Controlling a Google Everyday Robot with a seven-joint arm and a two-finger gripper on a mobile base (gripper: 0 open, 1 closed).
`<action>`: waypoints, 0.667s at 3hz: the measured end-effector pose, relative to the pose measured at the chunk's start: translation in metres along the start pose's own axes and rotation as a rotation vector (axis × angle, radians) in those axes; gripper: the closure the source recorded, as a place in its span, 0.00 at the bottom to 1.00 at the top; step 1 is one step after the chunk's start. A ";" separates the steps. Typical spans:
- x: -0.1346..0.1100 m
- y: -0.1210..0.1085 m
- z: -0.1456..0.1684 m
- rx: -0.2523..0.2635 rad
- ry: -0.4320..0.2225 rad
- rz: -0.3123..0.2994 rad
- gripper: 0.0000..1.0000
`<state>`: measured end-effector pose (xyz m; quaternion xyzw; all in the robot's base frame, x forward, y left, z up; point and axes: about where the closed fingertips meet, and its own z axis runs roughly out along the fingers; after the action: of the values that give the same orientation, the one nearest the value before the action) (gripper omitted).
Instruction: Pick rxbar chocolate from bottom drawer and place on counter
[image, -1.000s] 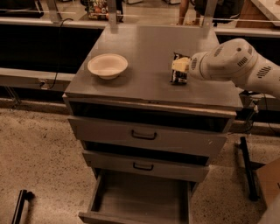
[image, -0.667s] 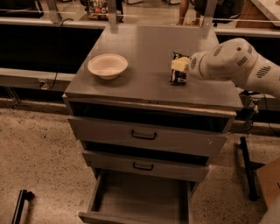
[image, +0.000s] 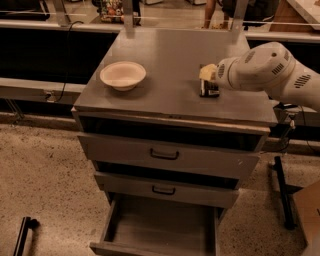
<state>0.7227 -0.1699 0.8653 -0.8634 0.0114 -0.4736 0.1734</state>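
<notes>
Jaw state cannot be told; the gripper (image: 208, 75) is seen over the right of the counter (image: 170, 55), just above the rxbar chocolate (image: 209, 90). One counter is counted. Three drawers are counted: two upper drawers (image: 167, 156) with black handles and one bottom drawer (image: 160, 230), pulled open. One pale bowl (image: 123, 75) is set left. One rxbar chocolate, dark-wrapped with pale markings, is seen on the counter.

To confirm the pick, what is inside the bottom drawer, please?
Only bare floor shows in the bottom drawer; its back is covered. The gripper is over the counter, at the rxbar chocolate.
</notes>
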 end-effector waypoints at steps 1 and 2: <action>0.002 -0.004 -0.003 0.010 0.004 -0.002 0.00; 0.006 -0.013 -0.012 0.037 0.006 -0.026 0.00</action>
<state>0.7139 -0.1622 0.8803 -0.8587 -0.0080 -0.4785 0.1832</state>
